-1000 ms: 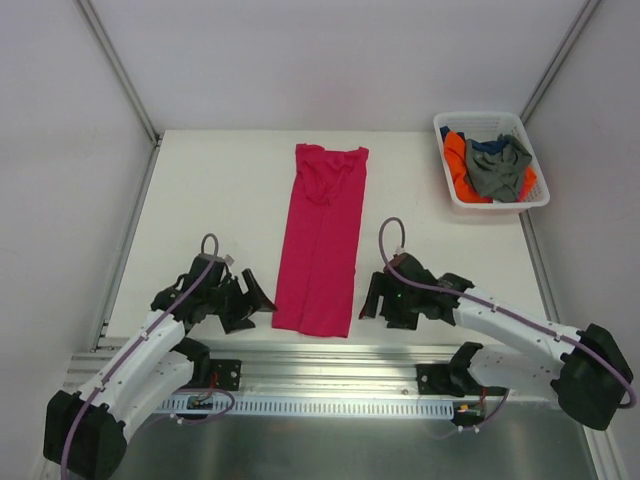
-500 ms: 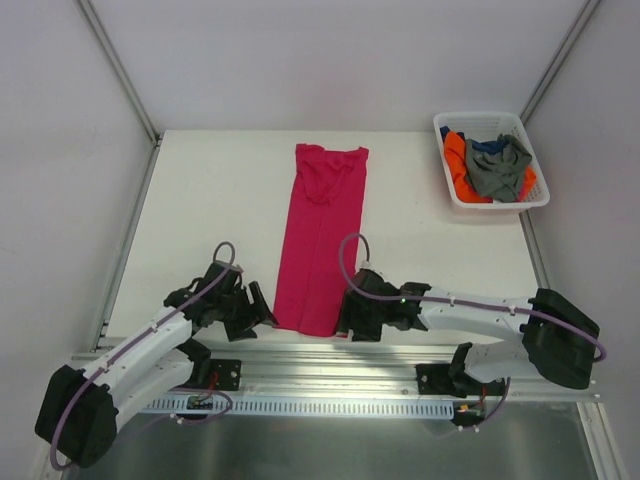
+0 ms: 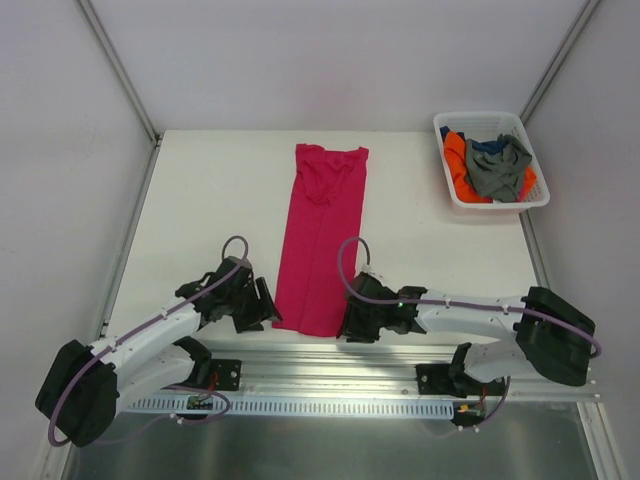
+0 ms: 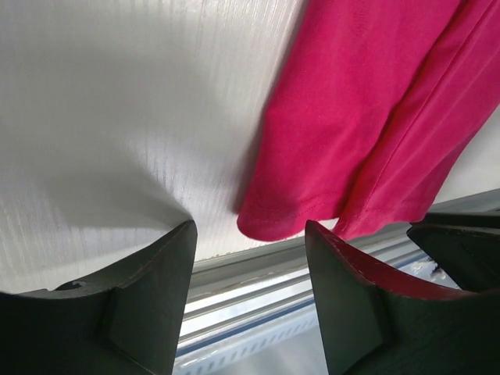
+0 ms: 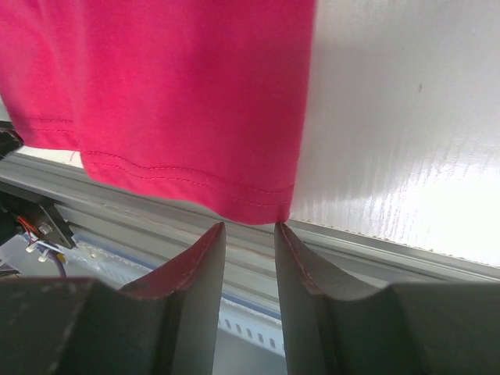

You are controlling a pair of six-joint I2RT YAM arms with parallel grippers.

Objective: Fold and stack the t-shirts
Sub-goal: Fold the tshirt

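Now that arms are closer in, left tool (image 3: 262,306) gapes wide, right tool (image 3: 350,321) barely open, each at near corner of pink shirt (image 3: 322,240), flat on tabletop (image 3: 210,190). Nothing held yet. Corner pinch for fold looks next.

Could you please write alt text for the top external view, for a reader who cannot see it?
A folded pink t-shirt lies lengthwise on the white table, the left gripper and right gripper at its near corners. A white basket at the far right holds a crumpled grey t-shirt over an orange t-shirt.
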